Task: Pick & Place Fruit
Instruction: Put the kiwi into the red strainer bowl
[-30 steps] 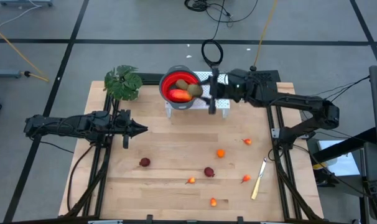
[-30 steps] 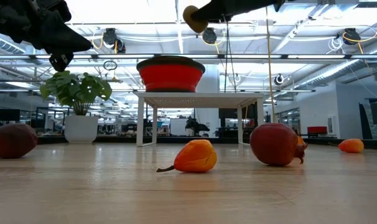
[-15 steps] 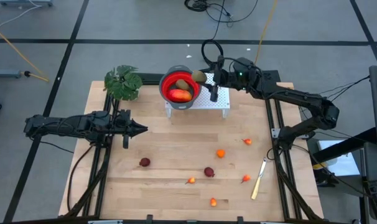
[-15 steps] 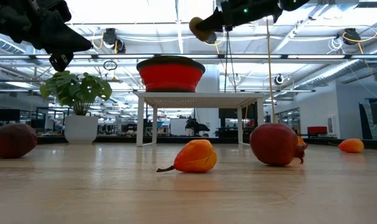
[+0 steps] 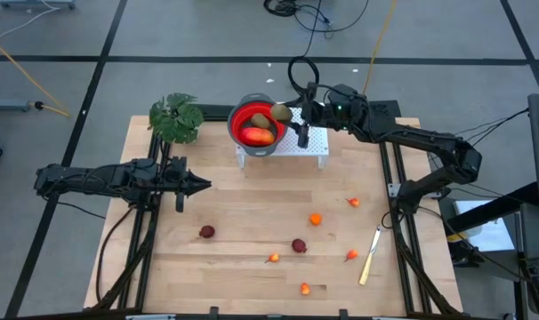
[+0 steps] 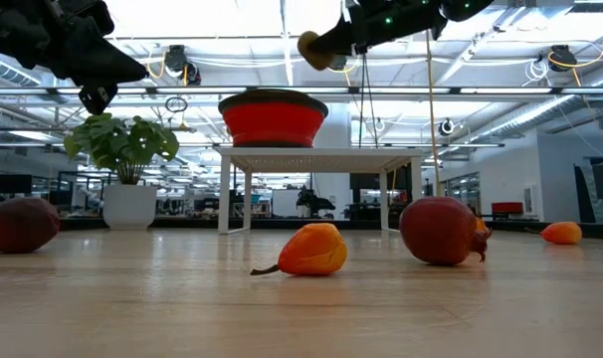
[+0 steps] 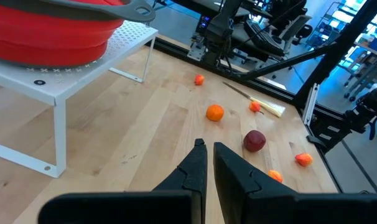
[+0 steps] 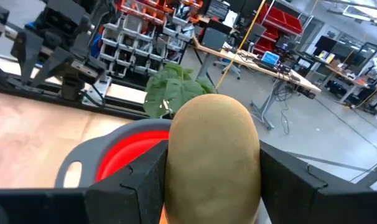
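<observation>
My right end effector clamps an olive-brown fruit beside the red bowl, upper centre; my left end effector, fingers together, waits mid-left.

Two dark, nearly black jointed arms on black frame rails. The left gripper tapers to slim matte-black fingers. The right gripper has broad, angular black fingers; black cables trail toward three o'clock.
</observation>
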